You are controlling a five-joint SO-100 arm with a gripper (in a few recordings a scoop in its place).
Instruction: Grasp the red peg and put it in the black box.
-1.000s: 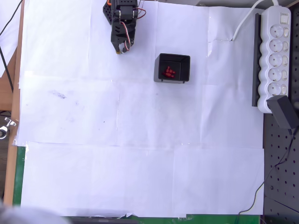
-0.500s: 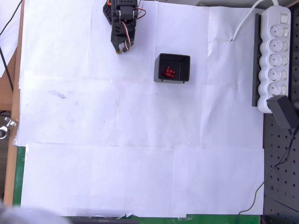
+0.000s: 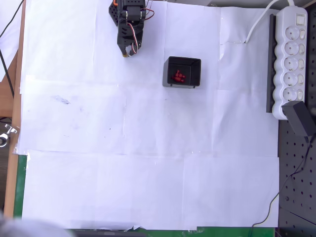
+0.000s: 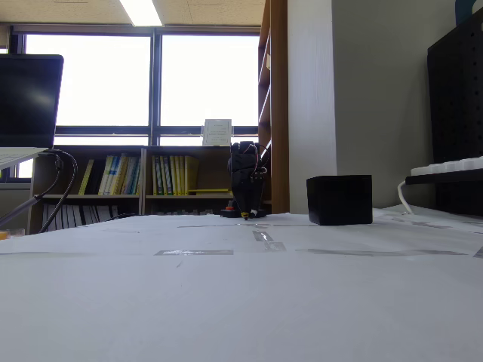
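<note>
Resting near the black box (image 3: 182, 72), fingers (image 3: 128, 51) seemingly closed, empty.

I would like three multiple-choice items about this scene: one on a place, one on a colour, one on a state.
1. In the overhead view, where is the gripper relative to the black box?
A. upper left of it
B. inside it
C. lower right of it

2. What colour are the pegs in the box?
A. blue
B. red
C. green

3. The box stands:
A. tipped over
B. covered by a lid
C. upright, open on top

Answers: 1 A, the arm sits near the top edge, apart from the box. 2 B, a red clump shows inside. 3 C, its inside is visible from above.
</note>
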